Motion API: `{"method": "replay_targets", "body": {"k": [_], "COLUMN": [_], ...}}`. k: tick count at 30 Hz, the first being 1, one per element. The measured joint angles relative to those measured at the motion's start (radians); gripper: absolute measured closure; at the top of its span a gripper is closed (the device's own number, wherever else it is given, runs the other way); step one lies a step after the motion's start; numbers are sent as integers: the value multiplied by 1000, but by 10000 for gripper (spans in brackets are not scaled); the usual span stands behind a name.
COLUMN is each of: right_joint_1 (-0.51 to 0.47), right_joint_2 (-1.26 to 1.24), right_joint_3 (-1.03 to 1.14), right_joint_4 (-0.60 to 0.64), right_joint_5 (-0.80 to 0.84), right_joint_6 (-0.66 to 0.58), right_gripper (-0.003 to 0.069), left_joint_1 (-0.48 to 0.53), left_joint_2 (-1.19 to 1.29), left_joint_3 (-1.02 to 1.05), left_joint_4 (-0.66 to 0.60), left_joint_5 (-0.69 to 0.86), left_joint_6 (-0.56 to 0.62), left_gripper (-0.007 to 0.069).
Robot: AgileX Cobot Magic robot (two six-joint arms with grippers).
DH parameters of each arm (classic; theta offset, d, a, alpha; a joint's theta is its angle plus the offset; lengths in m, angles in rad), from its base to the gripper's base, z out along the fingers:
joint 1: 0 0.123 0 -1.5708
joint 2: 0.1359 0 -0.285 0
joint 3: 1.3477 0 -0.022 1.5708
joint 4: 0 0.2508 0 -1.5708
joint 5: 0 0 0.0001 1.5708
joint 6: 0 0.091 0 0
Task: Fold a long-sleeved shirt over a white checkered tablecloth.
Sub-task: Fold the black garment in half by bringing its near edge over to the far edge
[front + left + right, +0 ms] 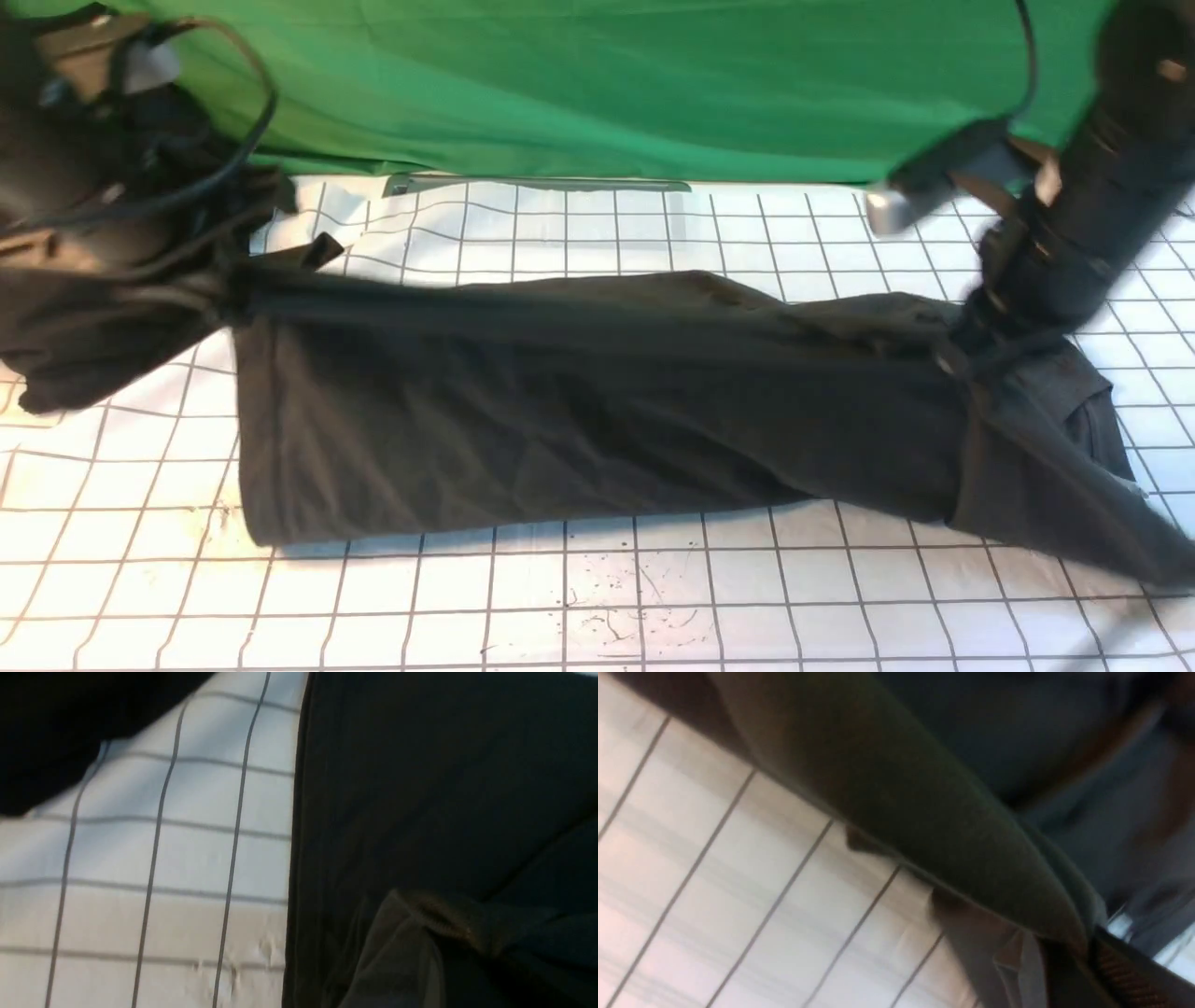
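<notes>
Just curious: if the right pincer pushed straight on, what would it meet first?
The right pincer sits in the dark shirt, so that first; probably the checkered tablecloth beneath.

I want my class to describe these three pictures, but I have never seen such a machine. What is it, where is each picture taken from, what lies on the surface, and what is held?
It is a robot with two arms. The wide picture looks forward from between them: the left arm and the right arm each reach one end of a dark shirt, folded into a long band on a checked tablecloth, with a green cloth behind. The other two pictures come from cameras on the wrists, close to the shirt. The fabric bunches at each arm's tip, so the fingers, hidden there, seem shut on it.
</notes>
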Motion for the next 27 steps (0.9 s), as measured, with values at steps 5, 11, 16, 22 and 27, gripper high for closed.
{"method": "replay_targets", "body": {"k": [5,11,16,22,27], "right_joint_1": [-13,-29,-33,-37,-77], "right_joint_2": [180,372,446,436,344], "right_joint_3": [-212,-421,-505,-512,-432], "right_joint_4": [-10,-23,-49,-58,-64], "right_joint_5": [-2,-27,-78,27,43], "right_joint_6": [-25,-28,8,91,138], "right_gripper": [638,634,475,122,209], "left_joint_1": [16,17,22,24,24], "left_joint_2": [220,441,545,553,553], "left_joint_3": [-176,-371,-482,-493,-493], "left_joint_4": [13,29,46,58,59], "left_joint_5": [-9,-6,0,1,1], "left_joint_6": [6,6,6,17,39], "left_gripper": [608,608,608,608,608]}}
